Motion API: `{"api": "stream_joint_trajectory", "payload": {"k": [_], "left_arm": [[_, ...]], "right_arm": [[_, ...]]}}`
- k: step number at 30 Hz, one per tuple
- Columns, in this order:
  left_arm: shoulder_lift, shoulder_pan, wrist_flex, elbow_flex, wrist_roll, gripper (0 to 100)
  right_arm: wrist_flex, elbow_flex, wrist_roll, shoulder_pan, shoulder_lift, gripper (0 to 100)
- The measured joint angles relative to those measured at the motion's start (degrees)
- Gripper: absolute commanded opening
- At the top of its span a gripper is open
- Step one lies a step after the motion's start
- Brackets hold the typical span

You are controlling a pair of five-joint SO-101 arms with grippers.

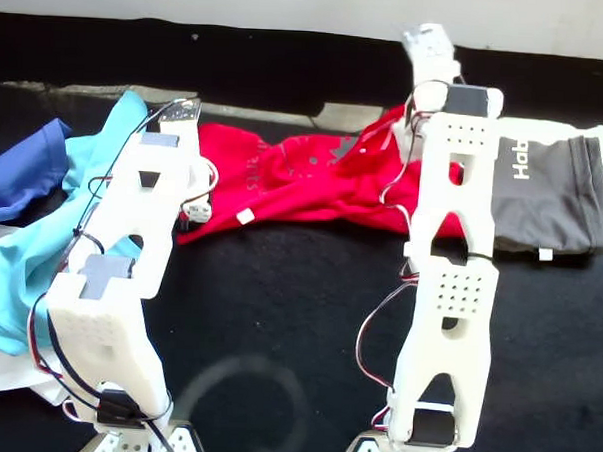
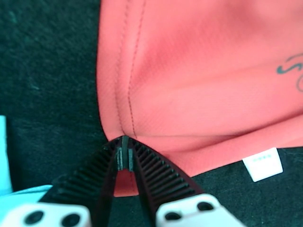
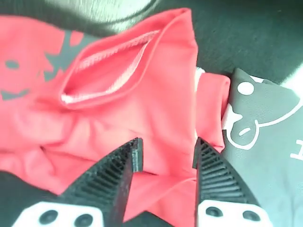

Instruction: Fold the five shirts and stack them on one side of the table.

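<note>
A red shirt [image 1: 293,186] lies crumpled across the middle of the black table. My left gripper [image 2: 125,158] is shut on the red shirt's [image 2: 189,80] hem at its left end, the fabric pinched between the black ribbed fingers [image 2: 156,172]. My right gripper [image 3: 165,153] is open, hovering over the red shirt [image 3: 118,118] near a sleeve opening at its right end. A grey shirt [image 1: 553,197] lies folded at the right, and its edge [image 3: 265,142] shows beside the right gripper. Light blue [image 1: 30,244] and dark blue [image 1: 24,169] shirts lie heaped at the left.
A white garment [image 1: 5,373] peeks out under the light blue one at the near left. A white tag [image 2: 262,164] hangs off the red hem. Bare black tabletop [image 1: 288,315] stretches between the two arm bases.
</note>
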Motion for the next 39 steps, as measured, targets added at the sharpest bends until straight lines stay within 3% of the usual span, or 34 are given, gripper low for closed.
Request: {"api": "stream_joint_trajectory", "payload": {"k": [13, 17, 21, 30, 39], "left_arm": [[0.00, 0.00, 0.00, 0.00, 0.00, 1], [0.00, 0.00, 0.00, 0.00, 0.00, 1], [0.00, 0.00, 0.00, 0.00, 0.00, 1], [0.18, 0.09, 2.37, -0.62, 0.00, 1], [0.18, 0.00, 3.16, -0.62, 0.00, 1]], "right_arm": [[-26.64, 18.11, 1.41, -5.45, 0.09, 17.3], [-31.03, 18.02, -6.24, -6.07, 0.09, 17.3], [-27.08, 15.56, -13.27, -5.63, 0.09, 17.3], [-4.40, -3.43, -14.33, -10.46, 0.09, 17.3], [-2.64, -4.48, -11.69, -20.22, 6.77, 17.3]]}}
